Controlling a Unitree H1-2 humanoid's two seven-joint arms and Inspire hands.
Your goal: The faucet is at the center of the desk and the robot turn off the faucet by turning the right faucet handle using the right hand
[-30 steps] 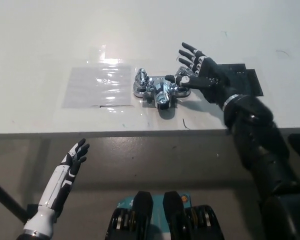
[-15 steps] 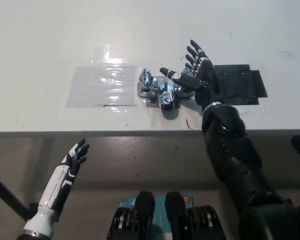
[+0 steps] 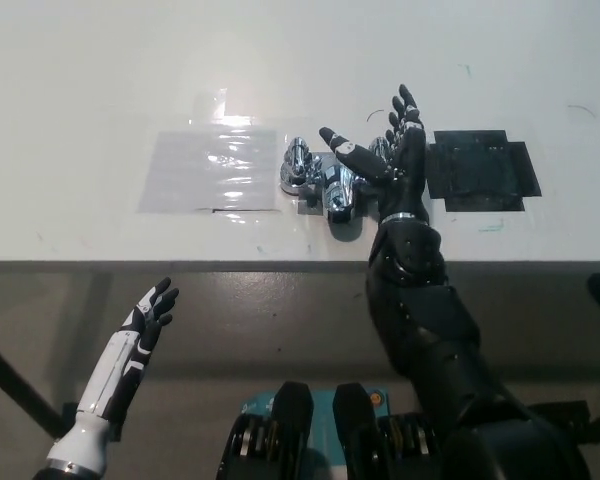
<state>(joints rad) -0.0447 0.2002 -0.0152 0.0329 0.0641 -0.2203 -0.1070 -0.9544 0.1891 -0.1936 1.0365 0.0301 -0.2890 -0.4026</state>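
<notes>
Right hand (image 3: 388,160), black, matte, spread wide open at picture centre, palm left-facing, thumb stretched toward 9 o'clock across chrome faucet (image 3: 325,178), other fingers fanned toward 12 o'clock. Holding nothing; covers right faucet handle (image 3: 378,150), contact with it unclear. Forearm rising steeply from 5 o'clock, wrist over desk edge. Faucet shiny, rounded, mirror-bright metal, mid-desk on white desk (image 3: 280,60), smooth and glossy with glare patch. Left faucet handle (image 3: 297,160) knobby chrome, at 9 o'clock of hand. Clear plastic sheet (image 3: 210,170), rectangular, wrinkled, reflective, flat just at 9 o'clock of faucet. Black mat (image 3: 480,170), flat, notched corners, at 3 o'clock of hand. Left hand (image 3: 150,312), white with black fingers, open, loosely spread, empty, resting at 7 o'clock below desk edge.
</notes>
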